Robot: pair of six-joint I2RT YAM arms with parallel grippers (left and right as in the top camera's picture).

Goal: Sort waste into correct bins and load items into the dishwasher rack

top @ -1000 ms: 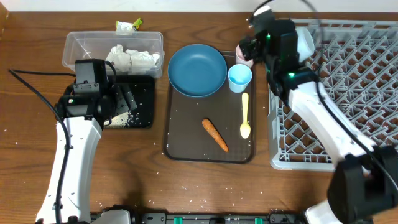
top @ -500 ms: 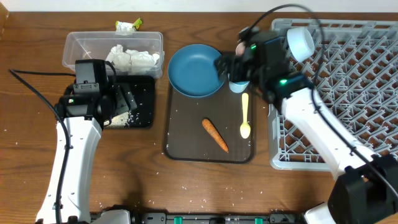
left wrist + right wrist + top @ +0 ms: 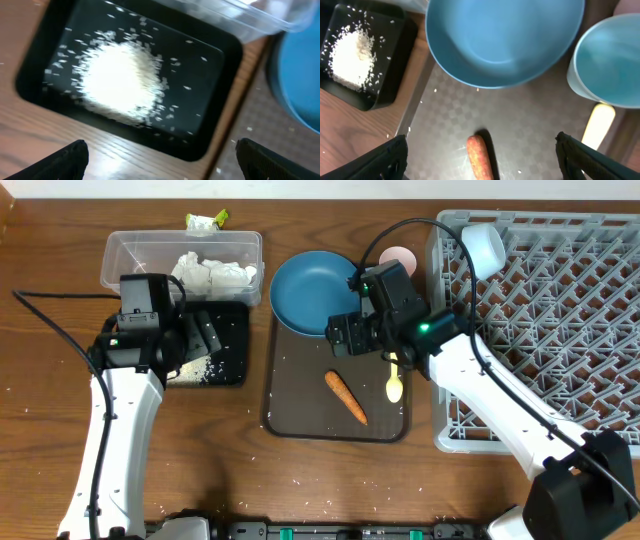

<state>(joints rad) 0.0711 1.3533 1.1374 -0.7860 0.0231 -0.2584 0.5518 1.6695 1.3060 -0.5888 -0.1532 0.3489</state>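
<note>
Our right pincer hangs spread above the carrot, seemingly lined up to lift it as waste. The carrot lies on the brown tray mid-bench. Our left pincer, also spread, hovers over the black tray holding the rice, toward the bench's left edge.

— Left arm, left of the blue plate?
— Smooth white links, black boxy wrist, small green light, thin black cable.
— Right arm, right of the plate?
— Same white and black, green light, long looping black cable.
</note>
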